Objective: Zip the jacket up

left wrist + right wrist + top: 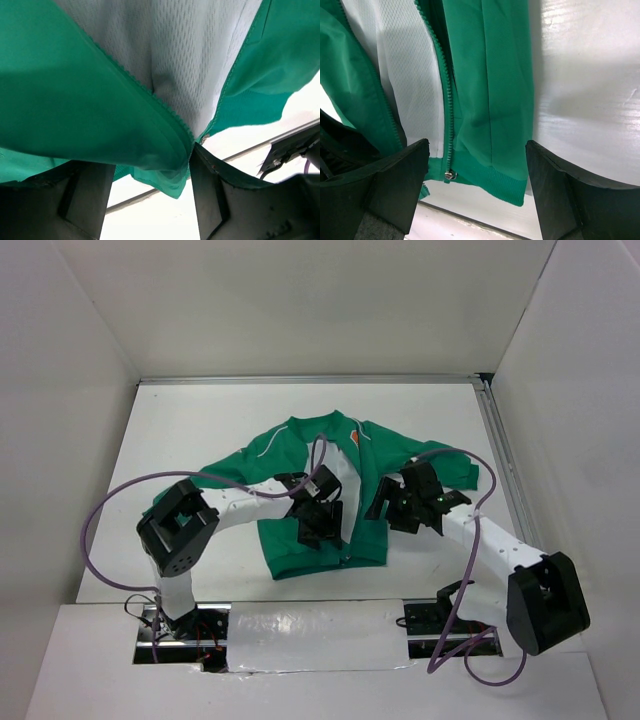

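The green jacket (290, 450) lies on the white table with its front open, white lining showing and an orange patch (355, 440) on the chest. My left gripper (322, 525) is over the lower front, open; in the left wrist view (147, 160) a fold of the jacket's (75, 100) left front edge hangs between the fingers and touches the right one (210, 185). My right gripper (385, 505) is open just above the jacket's right panel (490, 75), and its jaws (477, 145) straddle the ribbed hem. The metal zipper slider (450, 174) sits at the bottom of the zipper teeth.
White walls enclose the table; a metal rail runs along its far edge (300, 379) and right edge (500, 460). Purple cables (100, 510) loop from both arms. Part of the right arm (290, 150) shows in the left wrist view.
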Robot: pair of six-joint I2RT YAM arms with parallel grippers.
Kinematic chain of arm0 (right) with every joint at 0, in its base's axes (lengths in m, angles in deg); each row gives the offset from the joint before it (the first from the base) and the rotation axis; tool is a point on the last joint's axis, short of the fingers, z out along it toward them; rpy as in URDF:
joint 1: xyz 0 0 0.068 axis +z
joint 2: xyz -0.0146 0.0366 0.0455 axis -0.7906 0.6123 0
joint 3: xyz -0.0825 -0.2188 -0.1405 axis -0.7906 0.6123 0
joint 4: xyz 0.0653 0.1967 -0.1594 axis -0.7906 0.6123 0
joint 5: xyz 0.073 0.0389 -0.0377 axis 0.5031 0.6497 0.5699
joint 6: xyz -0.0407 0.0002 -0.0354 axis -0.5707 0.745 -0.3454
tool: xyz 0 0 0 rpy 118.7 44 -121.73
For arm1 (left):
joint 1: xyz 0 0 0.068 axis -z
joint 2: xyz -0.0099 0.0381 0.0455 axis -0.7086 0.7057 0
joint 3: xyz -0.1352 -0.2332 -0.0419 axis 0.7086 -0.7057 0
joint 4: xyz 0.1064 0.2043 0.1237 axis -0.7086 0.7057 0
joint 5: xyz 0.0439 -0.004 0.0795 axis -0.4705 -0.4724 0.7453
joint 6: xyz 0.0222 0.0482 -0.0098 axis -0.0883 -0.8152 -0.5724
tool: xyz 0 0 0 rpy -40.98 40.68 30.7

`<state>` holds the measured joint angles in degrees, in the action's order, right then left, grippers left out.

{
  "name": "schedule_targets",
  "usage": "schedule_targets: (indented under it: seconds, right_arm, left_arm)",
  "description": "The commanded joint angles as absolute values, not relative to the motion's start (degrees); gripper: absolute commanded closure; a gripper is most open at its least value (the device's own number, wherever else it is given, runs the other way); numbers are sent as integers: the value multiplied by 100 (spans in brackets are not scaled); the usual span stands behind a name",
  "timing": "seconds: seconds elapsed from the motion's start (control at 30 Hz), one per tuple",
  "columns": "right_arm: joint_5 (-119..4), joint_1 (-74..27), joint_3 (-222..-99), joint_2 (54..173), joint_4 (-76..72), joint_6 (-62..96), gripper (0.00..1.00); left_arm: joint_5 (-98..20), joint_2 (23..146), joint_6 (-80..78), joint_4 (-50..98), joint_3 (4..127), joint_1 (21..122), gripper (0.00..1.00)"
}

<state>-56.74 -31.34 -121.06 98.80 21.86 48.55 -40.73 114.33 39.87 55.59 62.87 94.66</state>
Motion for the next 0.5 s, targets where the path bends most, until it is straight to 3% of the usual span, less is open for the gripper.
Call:
schedule_targets:
  seconds: [0.0, 0.4, 0.47]
  right_arm:
    - [-5591, -3185, -12061, 9903, 1914, 4718, 16]
    - [-5521, -3168, -12096, 10246, 1817, 4736, 17]
    - [-5530, -3150, -12113, 10281, 1808, 4718, 17]
  left_arm:
    - [-4235, 11012, 3872, 5250, 6049, 9495, 30]
    - [-4797, 10677, 3485, 4791, 5706, 9495, 31]
    - [-4798, 10695, 3467, 4773, 5671, 9495, 39]
